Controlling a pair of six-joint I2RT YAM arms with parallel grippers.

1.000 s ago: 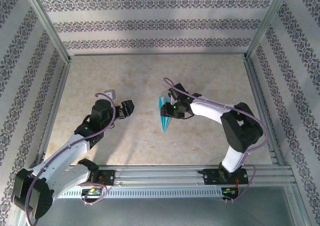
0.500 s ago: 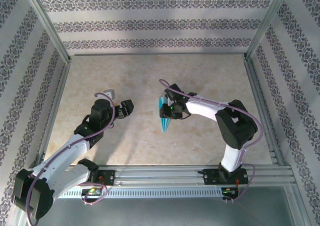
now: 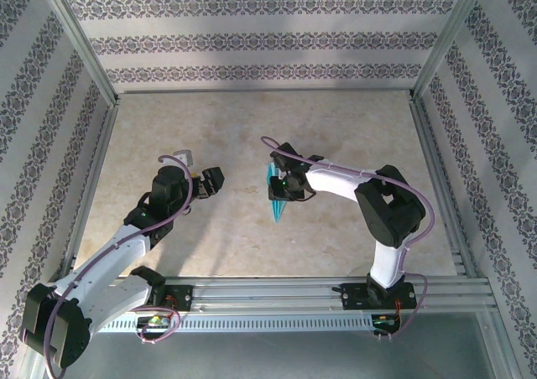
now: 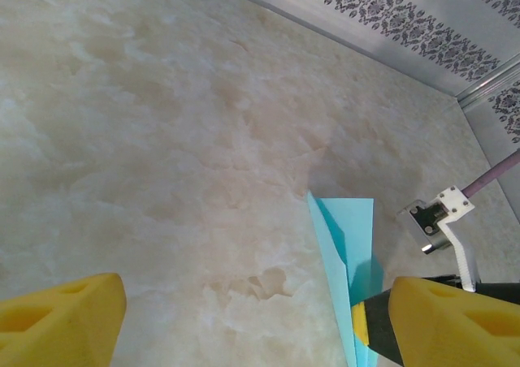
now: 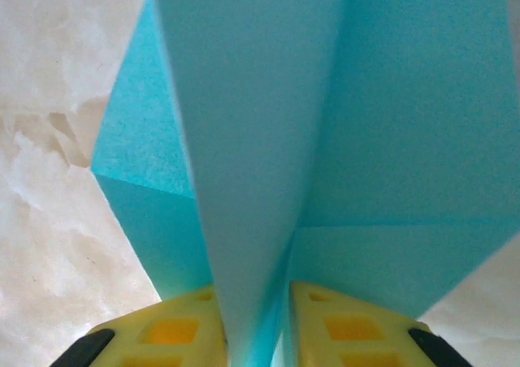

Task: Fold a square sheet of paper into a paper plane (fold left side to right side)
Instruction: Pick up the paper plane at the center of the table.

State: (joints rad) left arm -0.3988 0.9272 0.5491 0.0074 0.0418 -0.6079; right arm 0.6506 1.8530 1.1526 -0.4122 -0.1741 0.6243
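The paper plane is a narrow turquoise dart, its tip pointing toward the near edge of the marble table. My right gripper is closing on its wider rear part. In the right wrist view the yellow fingers are closing on a raised central fold of the plane, with its wings spread to both sides. My left gripper stands open a short way to the left of the plane, apart from it. In the left wrist view its yellow fingers are wide apart, and the plane lies ahead to the right.
Patterned walls and aluminium frame posts enclose the table on three sides. A rail with both arm bases runs along the near edge. A white bracket on the right arm shows beside the plane.
My right gripper has lowered a little, closing on the paper plane. The left arm has stayed still.
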